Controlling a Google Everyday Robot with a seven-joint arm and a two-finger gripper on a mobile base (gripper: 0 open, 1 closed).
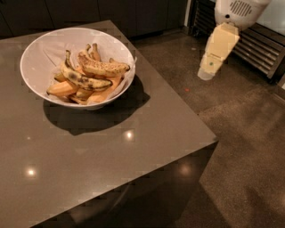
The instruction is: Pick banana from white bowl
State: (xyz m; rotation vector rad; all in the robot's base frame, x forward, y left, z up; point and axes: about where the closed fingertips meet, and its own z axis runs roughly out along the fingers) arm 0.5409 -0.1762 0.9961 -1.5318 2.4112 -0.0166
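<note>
The white bowl (35,49) stands on the dark table, upper left. On top of its pile lies the banana (104,68), yellow with dense brown speckles and a dark tip pointing right. Below it lies a banana with long black streaks (84,81), and smooth orange-yellow bananas (62,88) fill the bottom. My gripper (209,71) hangs at the upper right, beyond the table's right edge and above the floor, well away from the bowl. It holds nothing that I can see.
The table (111,160) is dark grey with a corner at the lower right. A dark slatted grille (262,46) runs along the far right. Dark cabinets (111,11) stand behind the table. Polished floor (240,147) lies to the right.
</note>
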